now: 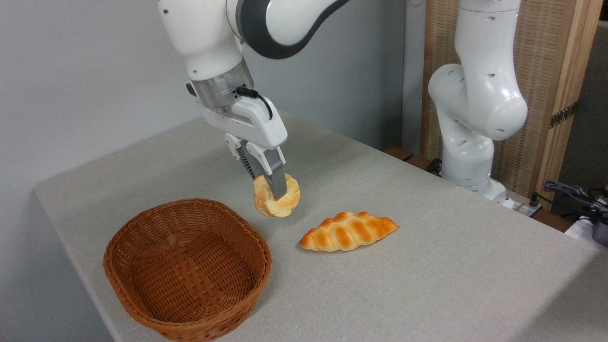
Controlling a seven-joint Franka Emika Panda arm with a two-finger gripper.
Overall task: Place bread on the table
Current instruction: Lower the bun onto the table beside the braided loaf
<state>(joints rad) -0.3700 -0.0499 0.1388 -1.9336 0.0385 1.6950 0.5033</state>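
A small pale-yellow lobed bread bun (pixel 280 202) hangs tilted on its edge just above the grey table (pixel 427 266), pinched between my fingers. My gripper (pixel 274 190) is shut on the bun, one finger (pixel 279 183) crossing its front face. The bun sits a little right of the basket's far rim and up-left of the braided loaf. Whether its lower edge touches the cloth I cannot tell.
An empty brown wicker basket (pixel 187 268) stands at the front left near the table edge. A golden-orange braided loaf (pixel 349 231) lies on the cloth at centre. The arm's white base (pixel 475 142) rises at the back right, with cables (pixel 570 192) beside it.
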